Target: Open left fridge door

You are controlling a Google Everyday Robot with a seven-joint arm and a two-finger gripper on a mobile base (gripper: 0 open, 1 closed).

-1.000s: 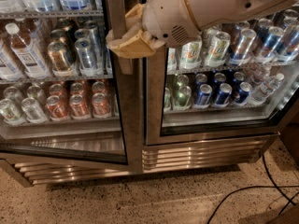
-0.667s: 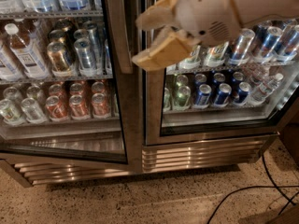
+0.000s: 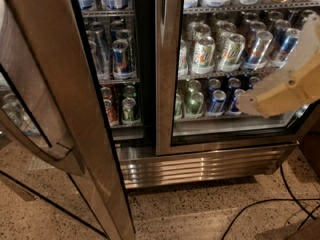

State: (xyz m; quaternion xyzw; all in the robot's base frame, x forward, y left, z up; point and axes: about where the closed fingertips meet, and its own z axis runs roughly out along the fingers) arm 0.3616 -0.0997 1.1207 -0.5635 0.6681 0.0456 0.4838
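The left fridge door (image 3: 55, 84) stands swung wide open toward me, its brushed-steel frame running down the left foreground with the glass pane (image 3: 20, 119) behind it. The left compartment is exposed, with cans (image 3: 120, 59) on its shelves. My cream-coloured gripper (image 3: 250, 104) comes in from the right edge. It hangs in front of the lower part of the right glass door (image 3: 225, 59), which is closed, and it is well clear of the open door.
A steel vent grille (image 3: 200, 166) runs along the fridge's base. Black cables (image 3: 270, 209) lie on the speckled floor at the lower right. The open door's lower edge reaches down over the floor at the lower left.
The left door has gone from slightly ajar to wide open, swinging out to the left. My gripper has moved from the seam between the doors to the right side, higher up.
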